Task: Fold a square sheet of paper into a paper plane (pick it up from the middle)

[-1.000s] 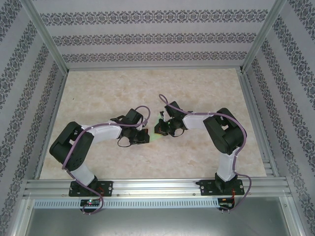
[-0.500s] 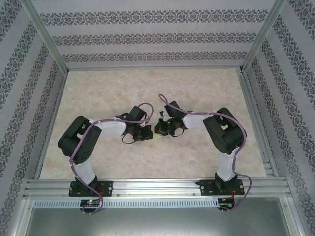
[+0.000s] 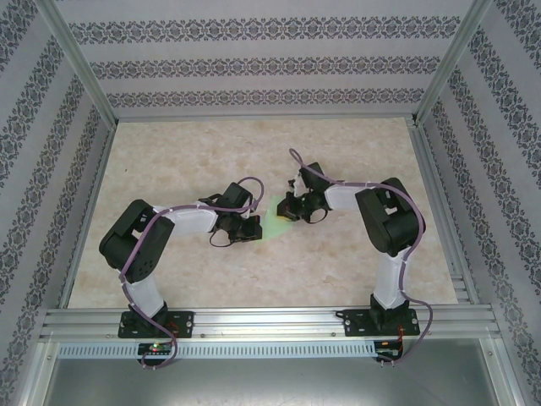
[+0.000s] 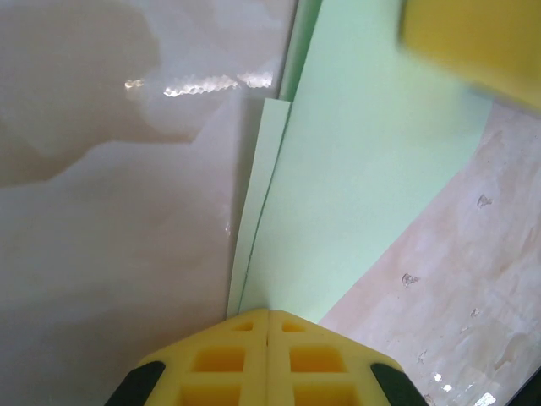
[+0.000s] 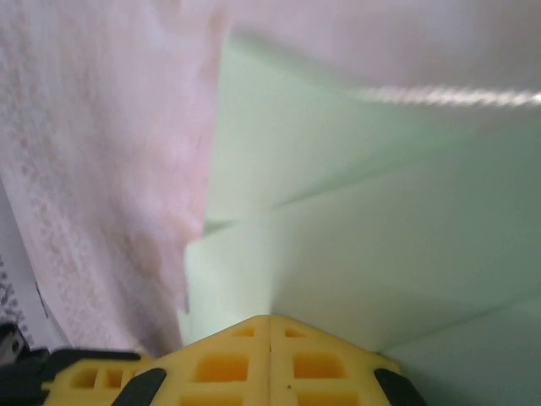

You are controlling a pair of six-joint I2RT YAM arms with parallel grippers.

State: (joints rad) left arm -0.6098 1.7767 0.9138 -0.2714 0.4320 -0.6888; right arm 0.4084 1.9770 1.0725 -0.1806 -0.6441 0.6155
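At the middle of the marbled counter (image 3: pixel 338 271), left gripper (image 4: pixel 268 317) rests closed at the layered green paper's edge and right gripper slides shut over it, folding begun but seemingly unfinished.

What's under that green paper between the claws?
Another folded layer of the green paper peeks out under its top flap, with the marbled table around it. Anything directly beneath is covered.

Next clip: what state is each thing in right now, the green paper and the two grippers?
paper: folded into overlapping layers, touched by both grippers.
left gripper: shut on the paper's edge.
right gripper: sliding shut over the paper.
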